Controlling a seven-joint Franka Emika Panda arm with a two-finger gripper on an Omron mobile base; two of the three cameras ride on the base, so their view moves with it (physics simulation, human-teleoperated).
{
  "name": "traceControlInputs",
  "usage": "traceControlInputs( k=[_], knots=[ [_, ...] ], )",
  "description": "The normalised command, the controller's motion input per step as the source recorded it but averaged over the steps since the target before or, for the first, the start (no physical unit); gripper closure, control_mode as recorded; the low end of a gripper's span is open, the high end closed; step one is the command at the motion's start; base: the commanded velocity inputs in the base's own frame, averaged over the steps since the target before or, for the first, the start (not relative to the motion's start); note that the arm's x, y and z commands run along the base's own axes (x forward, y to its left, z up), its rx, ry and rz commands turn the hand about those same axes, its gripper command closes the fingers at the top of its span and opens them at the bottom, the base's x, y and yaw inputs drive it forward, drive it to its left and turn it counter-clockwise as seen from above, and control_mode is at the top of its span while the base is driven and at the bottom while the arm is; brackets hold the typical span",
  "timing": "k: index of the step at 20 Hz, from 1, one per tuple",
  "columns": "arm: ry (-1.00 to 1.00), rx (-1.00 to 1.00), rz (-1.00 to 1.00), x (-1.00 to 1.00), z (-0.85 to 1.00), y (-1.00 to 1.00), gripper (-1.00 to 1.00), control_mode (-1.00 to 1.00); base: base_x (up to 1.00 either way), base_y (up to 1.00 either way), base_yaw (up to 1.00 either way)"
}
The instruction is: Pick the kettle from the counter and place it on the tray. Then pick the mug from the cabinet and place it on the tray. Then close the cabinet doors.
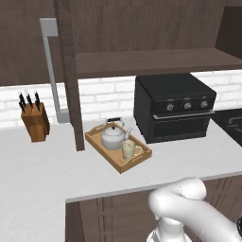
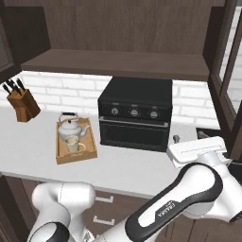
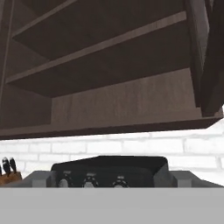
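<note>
The silver-grey kettle (image 1: 112, 136) (image 2: 72, 126) and the beige mug (image 1: 128, 150) (image 2: 72, 143) both stand on the wooden tray (image 1: 103, 149) (image 2: 60, 156) on the counter, left of the oven. Above them the dark brown cabinet (image 1: 156, 61) (image 2: 118, 64) (image 3: 109, 100) is open and its shelves are bare. The left of the cabinet doors (image 1: 68, 71) stands edge-on, with its bar handle (image 1: 51, 71). The right door (image 2: 228, 66) (image 3: 211, 57) swings out beside my hand. My gripper (image 2: 189, 137) (image 3: 111, 178) is open and holds nothing, in front of the oven's right side and aimed up at the cabinet.
A black oven (image 1: 172, 106) (image 2: 134, 113) (image 3: 109, 168) sits under the cabinet on the white counter (image 1: 42, 165) (image 2: 28, 142). A knife block (image 1: 34, 118) (image 2: 21, 104) stands at the far left against the brick wall. A dark cooktop (image 1: 230, 120) lies right of the oven.
</note>
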Motion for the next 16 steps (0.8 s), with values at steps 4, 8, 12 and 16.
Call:
traceControlInputs(
  k=[4, 8, 12, 16],
  knots=[
    [-0.05, 0.0, 0.0, 0.0, -0.01, -0.47, -1.0, -1.0, 0.0, 0.0, 0.0],
    [-0.07, 0.0, 0.0, 0.0, 0.02, -0.48, -1.0, -1.0, 0.0, 0.0, 0.0],
    [-0.2, 0.0, 0.0, 0.0, 0.28, -0.47, -1.0, -1.0, 0.0, 0.0, 0.0],
    [-0.2, 0.0, 0.0, -0.04, 0.34, -0.38, -1.0, -1.0, 0.0, 0.0, 0.0]
  ],
)
